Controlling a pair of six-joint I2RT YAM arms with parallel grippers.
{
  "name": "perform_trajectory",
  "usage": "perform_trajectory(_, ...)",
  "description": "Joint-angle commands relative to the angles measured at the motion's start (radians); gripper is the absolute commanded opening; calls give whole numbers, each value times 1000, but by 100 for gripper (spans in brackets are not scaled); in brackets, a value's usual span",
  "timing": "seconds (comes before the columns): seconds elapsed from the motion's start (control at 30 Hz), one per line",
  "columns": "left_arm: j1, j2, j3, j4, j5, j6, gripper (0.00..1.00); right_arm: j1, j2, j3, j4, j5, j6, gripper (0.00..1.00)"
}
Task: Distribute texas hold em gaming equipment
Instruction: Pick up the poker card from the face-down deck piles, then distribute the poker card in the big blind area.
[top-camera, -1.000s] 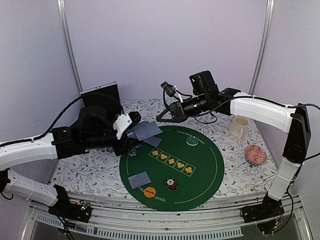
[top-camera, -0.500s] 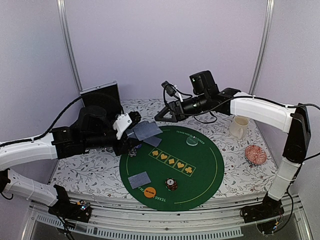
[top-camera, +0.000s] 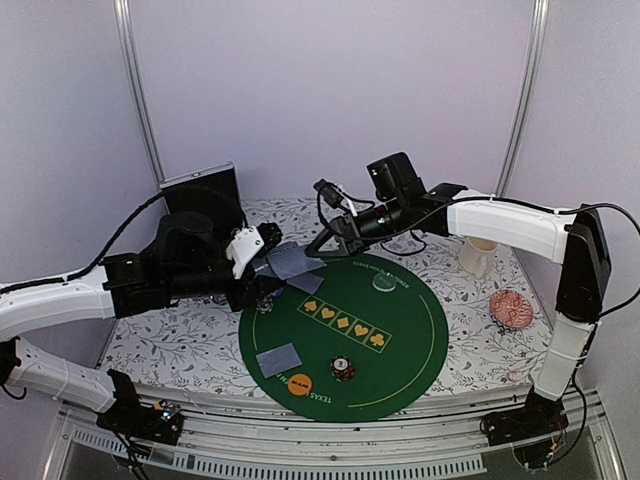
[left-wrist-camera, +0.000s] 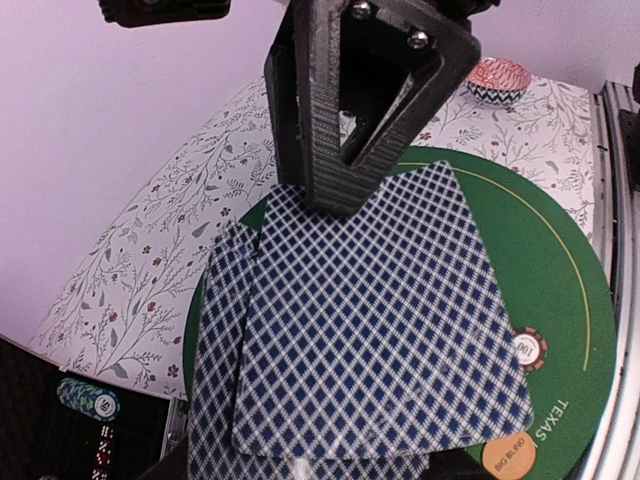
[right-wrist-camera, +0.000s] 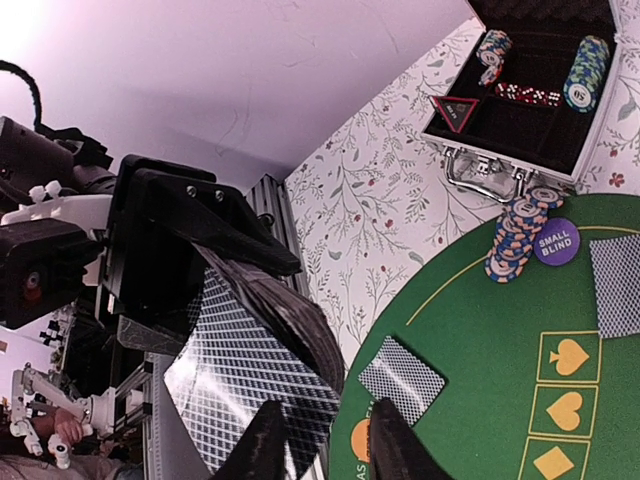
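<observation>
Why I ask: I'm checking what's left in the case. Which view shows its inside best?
Right wrist: the open case lies unobstructed, with chip stacks, red dice and a triangle marker inside. Top external shows only its raised lid behind the left arm. Left wrist catches one dark corner with a chip stack, beside the cards.

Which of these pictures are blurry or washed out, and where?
Top external view: even, soft light, no glare on the green mat. Left wrist view: the fanned cards crowd the lens, their pattern crisp except a pale smear at the bottom edge. Right wrist view: top-left corner washed out; the right gripper looks dark and soft.
</observation>
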Motion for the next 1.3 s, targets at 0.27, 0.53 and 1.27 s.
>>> perform_trajectory(0.27, -7, -19, -1, 37, 8, 7, 48, -18, -20, 23, 23, -79, 22, 2)
perform_trajectory(0.53, -6, -19, 0, 38, -1, 6, 48, -65, -152, -3, 57, -88, 10, 1)
perform_trajectory(1.27, -5, -66, -17, 75, -59, 2, 49, 67, 140, -236, 440, 46, 357, 2)
